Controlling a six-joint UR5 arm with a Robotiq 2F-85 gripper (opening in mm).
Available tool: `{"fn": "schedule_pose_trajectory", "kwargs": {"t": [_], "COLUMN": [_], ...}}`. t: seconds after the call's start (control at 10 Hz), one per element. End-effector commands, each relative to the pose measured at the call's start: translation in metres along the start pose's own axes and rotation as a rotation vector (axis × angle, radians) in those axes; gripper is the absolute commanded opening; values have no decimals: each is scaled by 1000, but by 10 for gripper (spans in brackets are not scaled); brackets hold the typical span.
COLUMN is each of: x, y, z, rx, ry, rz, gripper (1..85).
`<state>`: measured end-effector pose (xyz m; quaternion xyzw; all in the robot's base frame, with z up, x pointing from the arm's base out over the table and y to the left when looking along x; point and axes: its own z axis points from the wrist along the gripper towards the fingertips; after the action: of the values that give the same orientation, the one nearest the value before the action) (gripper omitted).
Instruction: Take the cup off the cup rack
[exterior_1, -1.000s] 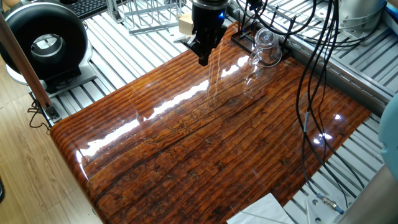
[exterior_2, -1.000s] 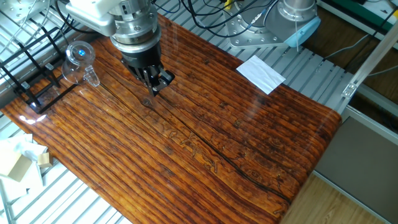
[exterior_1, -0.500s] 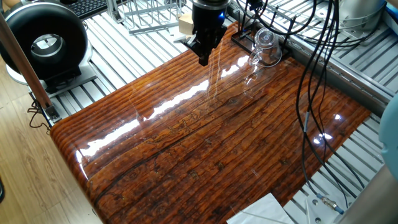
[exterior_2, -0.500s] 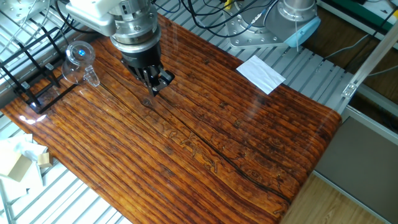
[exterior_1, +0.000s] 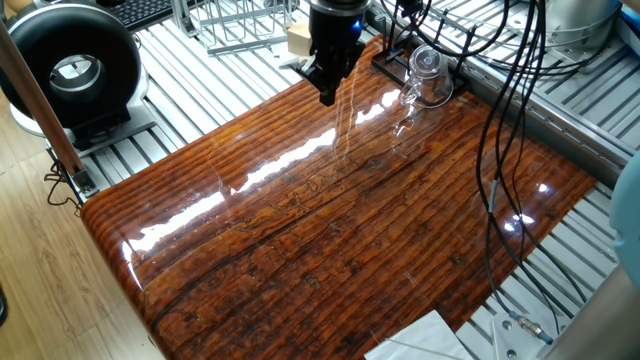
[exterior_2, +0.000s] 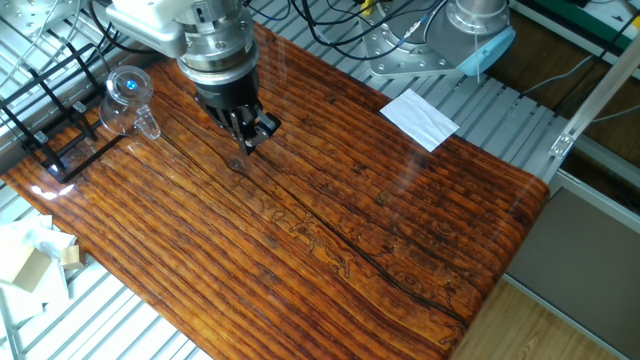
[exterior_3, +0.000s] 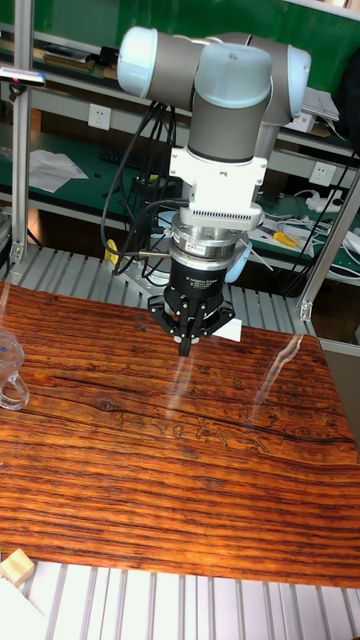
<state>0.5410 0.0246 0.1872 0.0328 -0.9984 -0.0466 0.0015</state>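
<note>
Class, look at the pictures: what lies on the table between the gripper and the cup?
Nothing: between the gripper and the cup is only bare table, clearest in the other fixed view.

The glossy wooden table carries the black cup rack with the glass cup at one corner, and a white paper near another edge.

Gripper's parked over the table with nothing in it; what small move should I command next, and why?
Probably open the jaws and move the gripper sideways toward the cup. The jaws look shut and hold nothing, hovering over bare wood table, while the cup sits at the table's corner against the cup rack, apart from the gripper. Its handle points out over the table, on the gripper's side.
</note>
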Motion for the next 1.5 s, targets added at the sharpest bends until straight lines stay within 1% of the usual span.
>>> {"fn": "schedule_pose_trajectory", "kwargs": {"t": [0.0,0.8,1.1,1.2,1.3,1.4], "x": [-1,-1,-1,0,-1,-1], "y": [3,4,2,0,-4,-6], "z": [-1,-2,-4,-6,-10,-14], "rx": [-13,-14,-3,11,34,45], "ry": [-4,-1,7,17,25,25], "rz": [3,5,5,7,6,9], "gripper": [10,10,10,10,10,10]}}
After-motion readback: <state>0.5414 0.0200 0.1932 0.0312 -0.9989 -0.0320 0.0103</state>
